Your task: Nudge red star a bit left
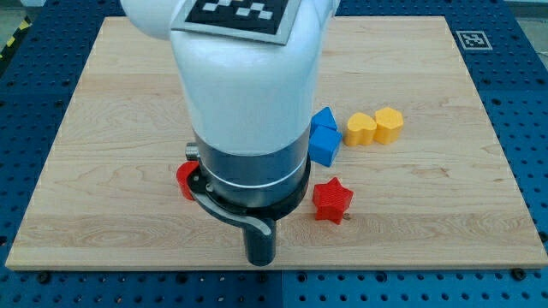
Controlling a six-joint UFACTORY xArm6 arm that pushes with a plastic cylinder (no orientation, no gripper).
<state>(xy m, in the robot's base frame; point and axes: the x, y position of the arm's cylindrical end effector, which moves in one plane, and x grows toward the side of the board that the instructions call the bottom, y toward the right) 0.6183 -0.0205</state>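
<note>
1. Camera view shows the arm (244, 103) filling the middle of the board (445, 222), its wide body hiding much of the wood beneath.
2. A dark rod end, taken to be the tip (260, 259), sits near the board's bottom edge, about midway along it.
3. Red star (332, 200) lies up and to the view's right of the tip, near but apart from it.
4. That relation decides the move: to send the star left, the tip would need to get round to the star's right side first, since it now stands on the wrong side.
5. The arm carries no gripper, so nothing is spread or pinched; the rod touches no block.
6. The star looks small, squat and bright red, with blunt points, lying flat in the board's lower middle, clear of the blue blocks (324, 137) above it.
</note>
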